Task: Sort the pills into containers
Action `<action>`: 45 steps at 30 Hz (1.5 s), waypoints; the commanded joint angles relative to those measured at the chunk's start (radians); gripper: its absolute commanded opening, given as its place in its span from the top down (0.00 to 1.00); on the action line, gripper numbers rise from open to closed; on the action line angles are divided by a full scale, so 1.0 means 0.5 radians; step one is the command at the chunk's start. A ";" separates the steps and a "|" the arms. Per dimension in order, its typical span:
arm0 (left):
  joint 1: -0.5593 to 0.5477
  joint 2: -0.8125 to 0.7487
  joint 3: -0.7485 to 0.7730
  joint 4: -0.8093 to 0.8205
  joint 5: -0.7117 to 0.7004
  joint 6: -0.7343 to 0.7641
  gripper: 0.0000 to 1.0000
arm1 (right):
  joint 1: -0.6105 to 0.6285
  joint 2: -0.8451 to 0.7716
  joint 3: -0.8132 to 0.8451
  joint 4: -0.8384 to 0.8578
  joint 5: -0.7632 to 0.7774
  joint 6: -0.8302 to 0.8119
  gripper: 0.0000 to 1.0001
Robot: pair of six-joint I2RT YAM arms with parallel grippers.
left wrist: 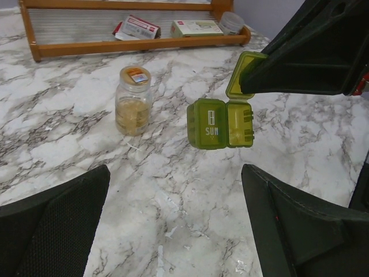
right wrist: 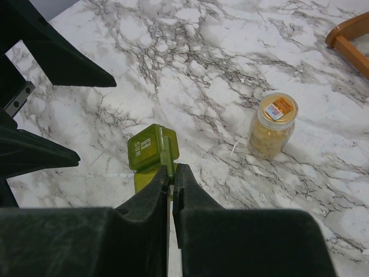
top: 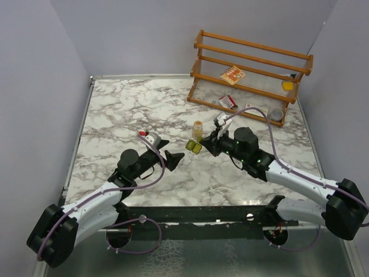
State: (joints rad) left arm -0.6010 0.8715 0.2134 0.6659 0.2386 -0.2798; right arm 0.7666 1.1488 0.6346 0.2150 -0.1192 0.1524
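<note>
The olive-green pill box [top: 194, 147] is held above the marble tabletop [top: 127, 109] near the centre of the top view, just below the clear bottle [top: 198, 130]. In the left wrist view the box shows two compartments. The left one is closed and carries the letters "SUN". The right one is open, with its lid [left wrist: 242, 72] standing up.

The right end effector [top: 207, 143] comes in from the right of the frame and is clenched on this raised lid. In the right wrist view its fingers [right wrist: 144, 202] are almost together, with the thin green edge between them.

The left end effector [top: 168, 157] is released. Its fingers [left wrist: 57, 219] are wide apart at the lower corners of its own view, near the box but not touching it.

The pills [left wrist: 131, 112] are a pale yellow mass inside the bottle, which stands upright with its cap on. Along the top of the left wrist view runs a wooden rack [left wrist: 144, 45] that holds flat cartons [left wrist: 138, 27].
</note>
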 commanded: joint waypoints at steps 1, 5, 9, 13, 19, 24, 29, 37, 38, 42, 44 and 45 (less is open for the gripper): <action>0.043 0.108 0.106 0.172 0.311 -0.059 0.01 | 0.013 -0.114 -0.039 -0.128 -0.038 0.035 0.99; 0.064 0.154 0.141 0.210 0.398 -0.114 0.01 | 0.011 -0.172 -0.043 -0.180 -0.077 0.031 0.99; 0.099 0.203 0.205 0.217 0.497 -0.201 0.01 | 0.012 -0.242 -0.069 -0.213 -0.130 0.019 0.99; 0.143 0.418 0.333 0.217 0.675 -0.369 0.01 | 0.013 -0.323 -0.070 -0.264 -0.181 0.007 0.99; 0.201 0.721 0.409 0.420 0.864 -0.609 0.06 | 0.011 -0.390 -0.084 -0.305 -0.189 -0.005 0.99; 0.222 0.830 0.411 0.713 1.072 -0.807 0.01 | 0.012 -0.390 -0.112 -0.259 -0.194 0.017 0.99; 0.226 0.901 0.414 0.815 1.152 -0.890 0.02 | 0.012 -0.346 -0.096 -0.221 -0.200 0.012 0.99; 0.226 1.004 0.374 0.875 1.188 -0.918 0.03 | 0.013 -0.292 -0.059 -0.185 -0.213 -0.006 0.99; 0.226 1.021 0.372 0.893 1.196 -0.927 0.03 | 0.013 -0.287 -0.057 -0.180 -0.213 -0.007 0.99; 0.226 1.077 0.357 0.972 1.231 -0.948 0.09 | 0.012 -0.285 -0.049 -0.160 -0.207 -0.008 0.99; 0.226 1.102 0.355 1.002 1.250 -0.962 0.12 | 0.013 -0.290 -0.042 -0.151 -0.206 -0.005 0.99; 0.226 1.111 0.353 1.024 1.260 -0.971 0.12 | 0.013 -0.292 -0.040 -0.148 -0.204 -0.004 0.99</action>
State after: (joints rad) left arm -0.4919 1.4052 0.4007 1.0901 0.8124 -0.7433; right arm 0.7666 1.0061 0.5842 0.0929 -0.2035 0.1593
